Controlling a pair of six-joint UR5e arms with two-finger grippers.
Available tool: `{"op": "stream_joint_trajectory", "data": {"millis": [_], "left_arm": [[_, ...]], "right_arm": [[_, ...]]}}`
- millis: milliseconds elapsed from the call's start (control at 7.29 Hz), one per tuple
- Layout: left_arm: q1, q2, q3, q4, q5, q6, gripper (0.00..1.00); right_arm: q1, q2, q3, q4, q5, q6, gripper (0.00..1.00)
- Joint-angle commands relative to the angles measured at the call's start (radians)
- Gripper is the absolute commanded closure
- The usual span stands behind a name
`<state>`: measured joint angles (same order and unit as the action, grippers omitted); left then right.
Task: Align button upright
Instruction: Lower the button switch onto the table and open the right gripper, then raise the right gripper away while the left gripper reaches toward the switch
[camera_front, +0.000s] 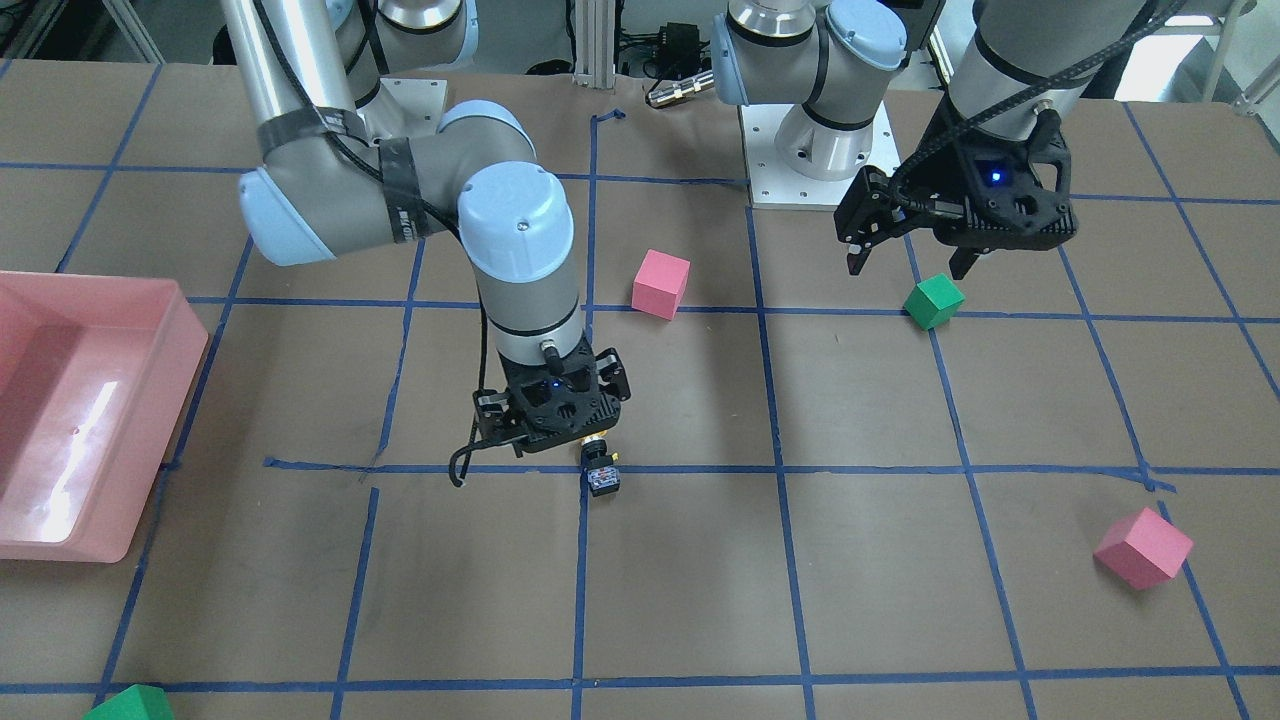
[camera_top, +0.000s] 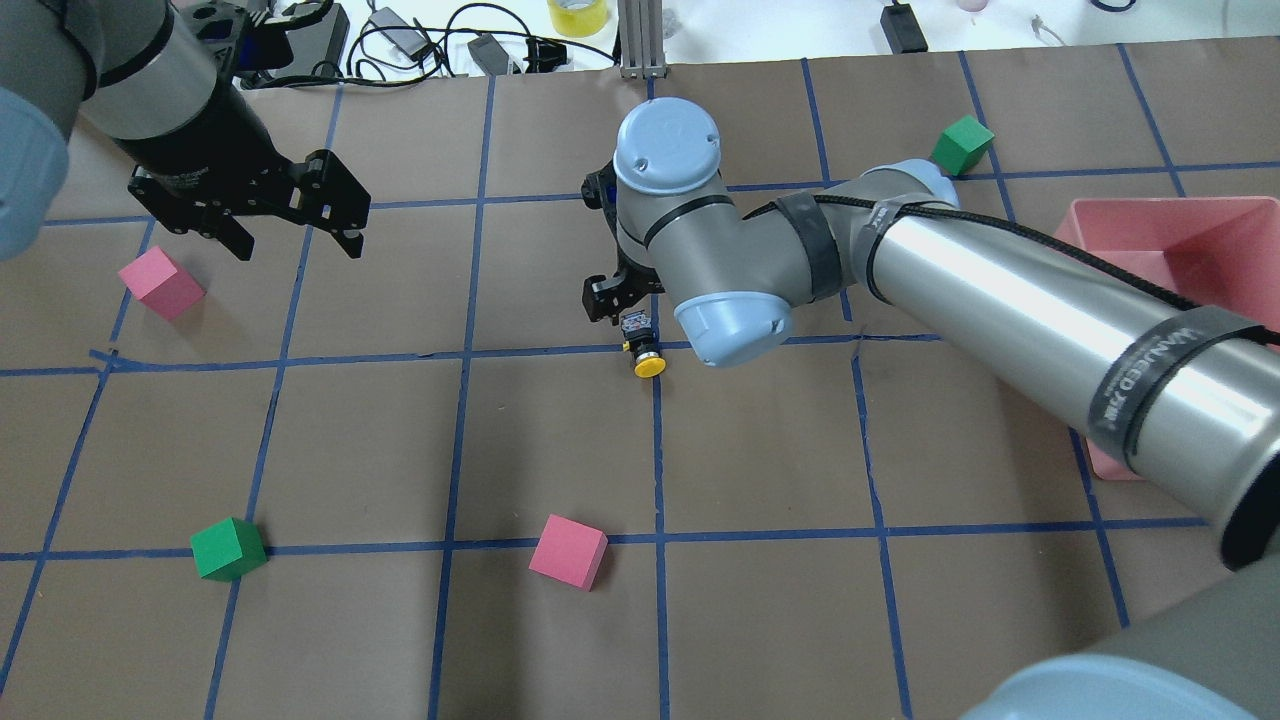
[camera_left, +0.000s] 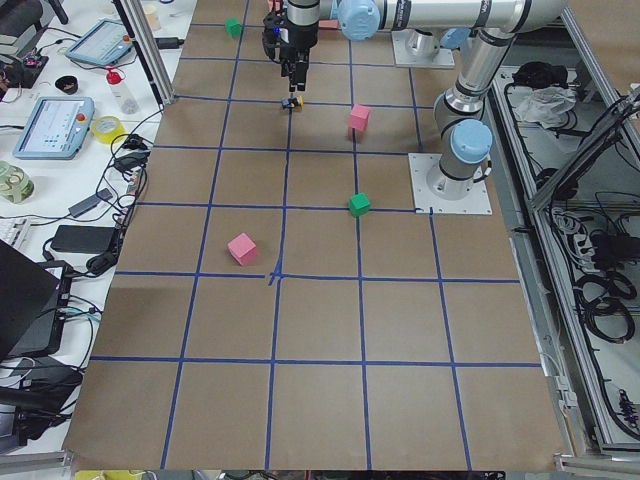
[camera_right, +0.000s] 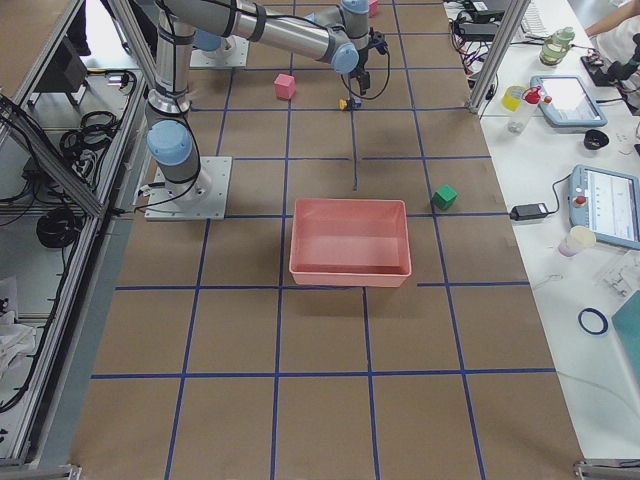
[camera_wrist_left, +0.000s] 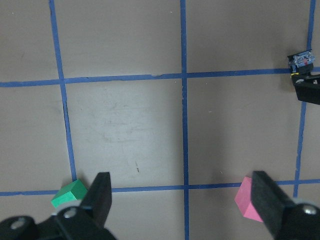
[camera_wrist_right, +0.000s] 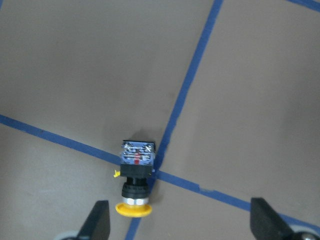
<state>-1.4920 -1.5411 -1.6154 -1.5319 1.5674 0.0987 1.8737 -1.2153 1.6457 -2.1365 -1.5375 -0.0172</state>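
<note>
Taped table (camera_top: 760, 450): cubes (camera_top: 568, 551), bin (camera_top: 1170, 240) apart from button (camera_top: 644, 350)

The button (camera_wrist_right: 136, 182) shows a yellow cap, black body and silvery-grey base, against a brown table (camera_top: 760, 620) gridded in blue tape, with pink cubes (camera_top: 568, 551), green cubes (camera_top: 228, 548) and a pink bin (camera_front: 100, 330) at the frame's left.

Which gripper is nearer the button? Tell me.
Right. The right gripper hangs just over the button, jaws open; the left gripper hangs far off to the robot's left.
</note>
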Motion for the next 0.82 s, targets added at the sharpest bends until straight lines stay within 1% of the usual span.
{"op": "stream_joint_trajectory", "data": {"millis": [0, 137, 275, 412, 549, 686], "left_arm": [[0.013, -0.010, -0.015, 0.036, -0.007, 0.054, 0.00], [0.016, -0.013, -0.037, 0.068, -0.018, 0.046, 0.00], [0.013, -0.037, -0.063, 0.108, -0.023, 0.032, 0.00], [-0.014, -0.057, -0.101, 0.163, -0.023, -0.003, 0.00], [-0.083, -0.075, -0.139, 0.264, -0.021, -0.080, 0.00], [-0.138, -0.108, -0.168, 0.373, -0.026, -0.109, 0.00]], "right_arm": [[-0.137, -0.186, -0.030, 0.261, 0.002, -0.059, 0.00], [-0.158, -0.241, -0.053, 0.294, -0.004, -0.060, 0.00], [-0.165, -0.275, -0.096, 0.390, -0.013, -0.060, 0.00], [-0.177, -0.297, -0.148, 0.453, -0.018, -0.060, 0.00], [-0.230, -0.302, -0.179, 0.483, -0.019, -0.060, 0.00], [-0.292, -0.302, -0.191, 0.492, -0.012, -0.061, 0.00]]}}
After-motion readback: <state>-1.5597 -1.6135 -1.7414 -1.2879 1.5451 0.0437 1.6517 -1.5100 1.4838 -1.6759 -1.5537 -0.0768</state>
